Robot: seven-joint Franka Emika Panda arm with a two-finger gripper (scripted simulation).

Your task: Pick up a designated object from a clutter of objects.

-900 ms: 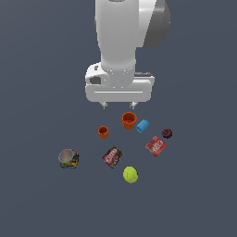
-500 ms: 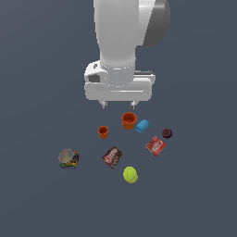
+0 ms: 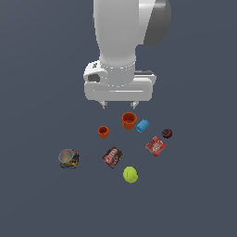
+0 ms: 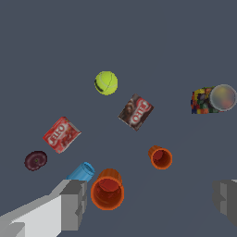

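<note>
Gripper (image 4: 148,199) spread wide, holding nothing; fingers cut off at the wrist view's edge. Tennis ball (image 3: 130,174) lies unobstructed. Packet lettering legible.

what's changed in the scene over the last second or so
Nothing visibly changed. The hand hangs open above the clutter, holding nothing, and the tennis ball lies untouched beside the brown-red packet, as before.

You see a matt, fuzzy-looking tennis ball (image 3: 130,174), two smooth plastic-looking orange cups (image 3: 129,120), a glossy red packet (image 3: 156,146), a can (image 3: 68,158) with a dull metal-looking lid, and a matt grey floor (image 3: 194,199).
</note>
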